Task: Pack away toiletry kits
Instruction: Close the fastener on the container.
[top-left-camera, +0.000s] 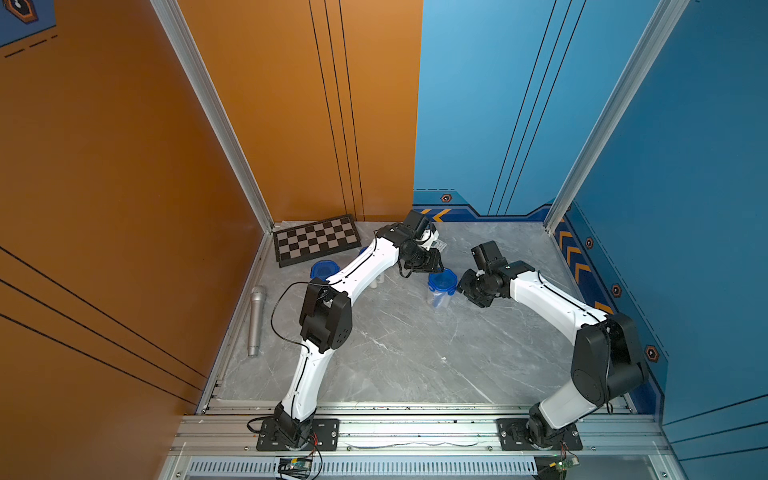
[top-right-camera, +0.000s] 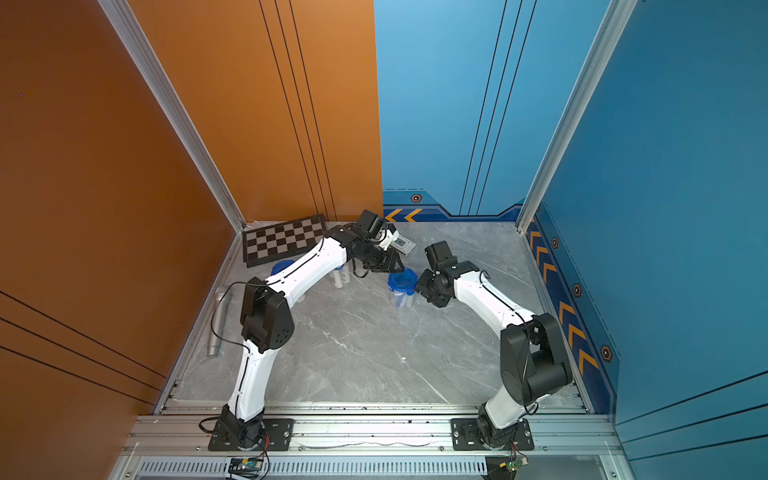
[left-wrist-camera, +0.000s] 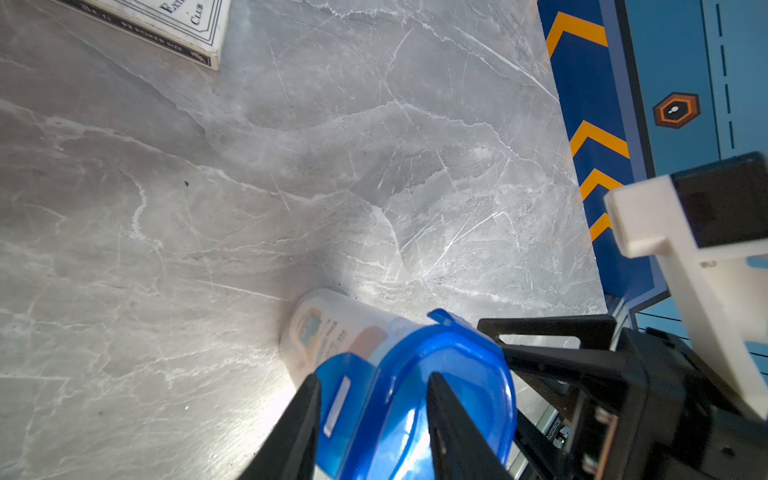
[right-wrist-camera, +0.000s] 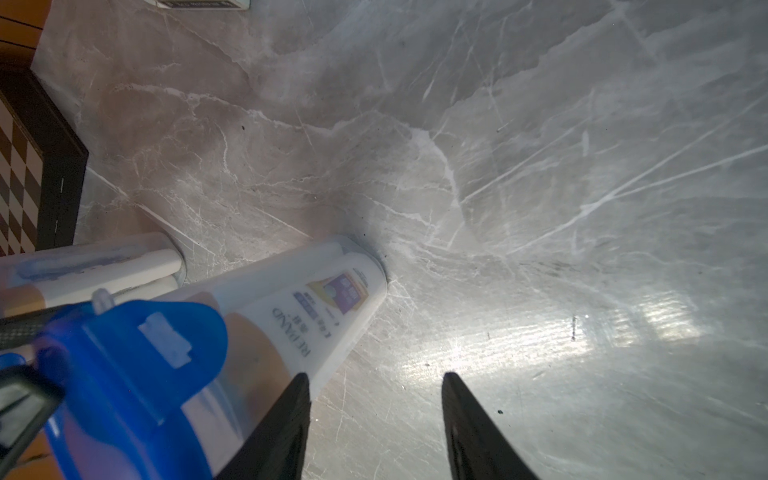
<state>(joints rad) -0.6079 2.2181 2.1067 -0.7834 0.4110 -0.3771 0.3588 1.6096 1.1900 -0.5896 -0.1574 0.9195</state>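
A tall clear cup (top-left-camera: 439, 300) (top-right-camera: 402, 299) with a blue clip-tab lid (top-left-camera: 441, 281) stands upright mid-table, a white labelled tube (right-wrist-camera: 316, 299) inside it. My left gripper (left-wrist-camera: 375, 376) (top-left-camera: 434, 266) hovers at the lid (left-wrist-camera: 457, 365), open. One finger sits outside a flared-out clip tab (left-wrist-camera: 345, 386), the other over the lid's top. My right gripper (right-wrist-camera: 375, 374) (top-left-camera: 463, 286) is open and empty beside the cup, one finger close to its wall. Another clear cup (right-wrist-camera: 83, 266) (top-right-camera: 338, 276) holding white pieces stands behind, partly under the left arm.
A third blue-lidded cup (top-left-camera: 323, 270) peeks out behind the left forearm. A chessboard (top-left-camera: 316, 239) lies at the back left, a grey microphone (top-left-camera: 255, 320) along the left edge, a flat white box (top-right-camera: 403, 243) (left-wrist-camera: 166, 25) at the back centre.
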